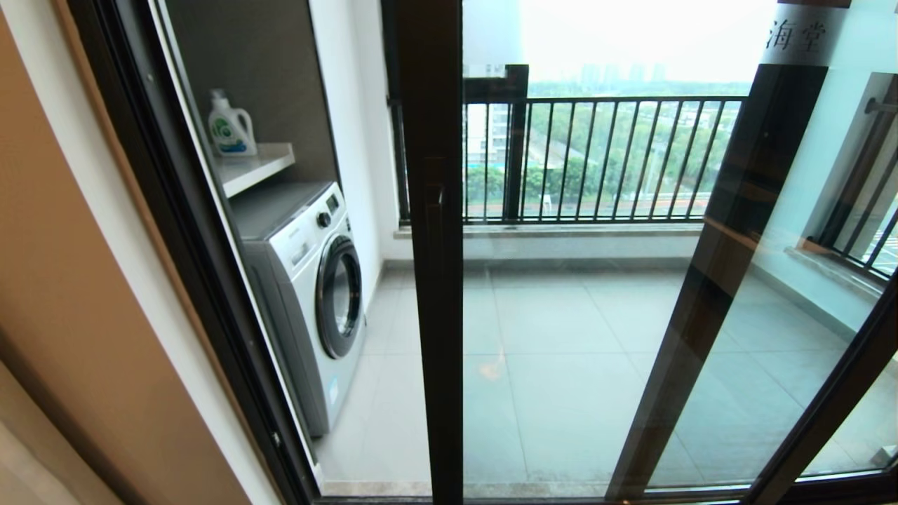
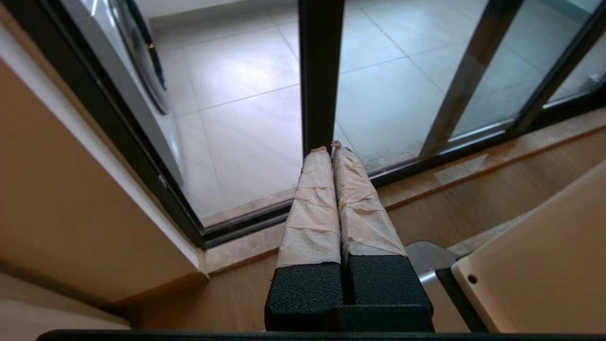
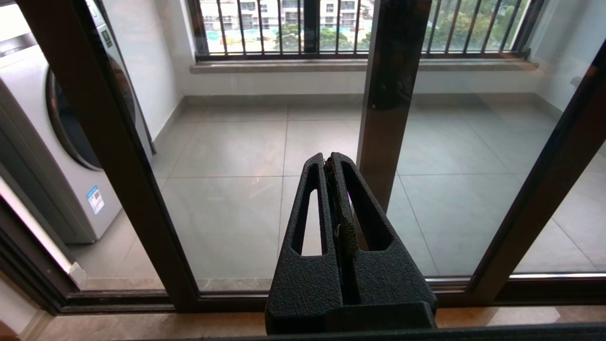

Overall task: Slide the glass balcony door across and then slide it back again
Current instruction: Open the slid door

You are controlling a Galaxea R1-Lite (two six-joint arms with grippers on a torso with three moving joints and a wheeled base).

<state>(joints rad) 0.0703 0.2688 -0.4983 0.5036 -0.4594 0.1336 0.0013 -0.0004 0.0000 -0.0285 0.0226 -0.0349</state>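
Note:
The glass balcony door [image 1: 435,315] has a dark brown upright with a dark bar handle [image 1: 436,203] and clear glass to its right. A frosted strip with Chinese characters [image 1: 800,31] shows at the top right. A gap stands between this upright and the outer frame on the left. Neither gripper shows in the head view. My left gripper [image 2: 331,149], its fingers wrapped in pale tape, is shut on nothing, low over the wooden floor, pointing at the foot of the door upright [image 2: 321,71]. My right gripper [image 3: 329,158] is shut and empty, facing the glass right of the upright [image 3: 109,156].
A white washing machine [image 1: 316,294] stands on the balcony at the left, with a detergent bottle [image 1: 230,128] on a shelf above. A second dark upright [image 1: 722,280] shows through the glass. The black railing [image 1: 596,154] is behind. A beige wall [image 1: 70,315] is at my left.

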